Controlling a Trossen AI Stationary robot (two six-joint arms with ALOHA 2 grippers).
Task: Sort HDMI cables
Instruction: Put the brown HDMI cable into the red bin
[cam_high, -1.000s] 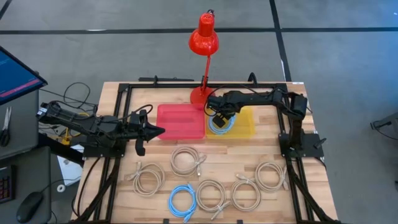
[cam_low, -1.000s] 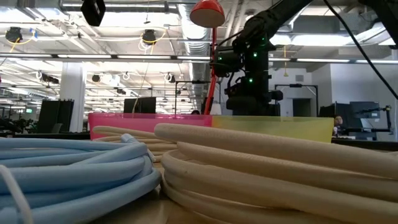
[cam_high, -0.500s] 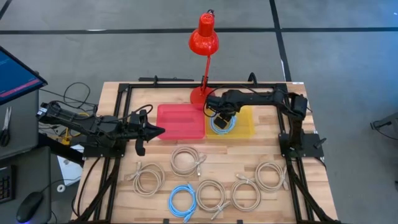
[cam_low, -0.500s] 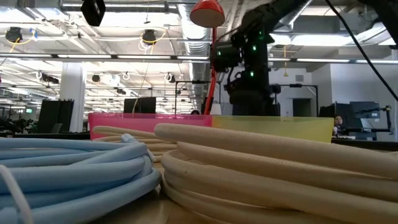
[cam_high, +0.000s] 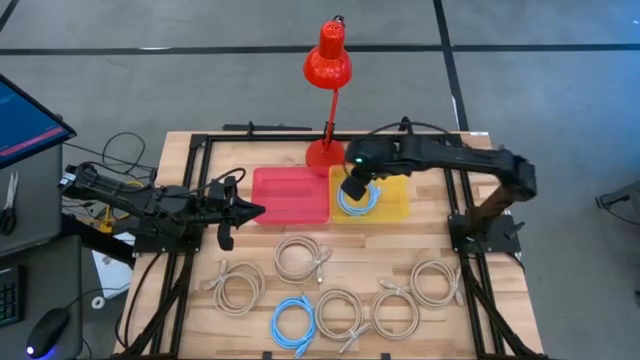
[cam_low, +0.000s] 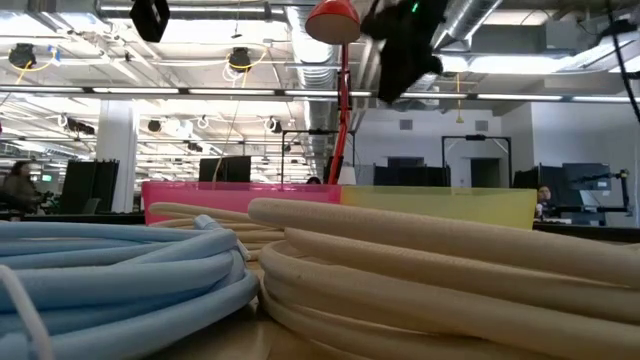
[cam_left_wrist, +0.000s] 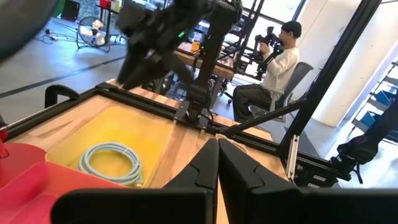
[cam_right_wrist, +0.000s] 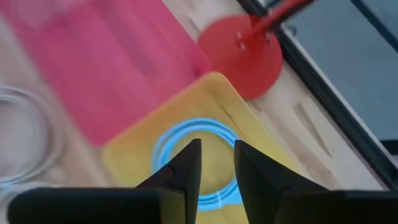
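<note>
We judge that the sorting goes by colour: one light blue coil of thin, smooth-sheathed cable (cam_high: 357, 199) lies flat in the shallow yellow plastic tray (cam_high: 398, 204), while the matching pink plastic tray (cam_high: 290, 195) just beside it holds nothing.

The right gripper (cam_high: 353, 188) hangs above the yellow tray, directly over the blue coil and clear of it. Its two dark fingers (cam_right_wrist: 181, 171) stand a narrow gap apart and grip nothing; the coil shows through the gap in the right wrist view.

The left gripper (cam_high: 250, 210) waits at the pink tray's left edge, its pointed fingers pressed together and empty.

Six coils are not yet sorted. They rest on the pale wooden slat table (cam_high: 440, 240) in front of the trays:
- five beige coils, of which the nearest to the pink tray (cam_high: 300, 258) is a loose round loop with small end plugs;
- one further light blue coil (cam_high: 293, 321) near the front edge.

Each coil is soft and springy in appearance, so we expect a pinch across the bundled strands to hold best. The red metal desk lamp (cam_high: 327, 62) stands on a round base behind the trays.
</note>
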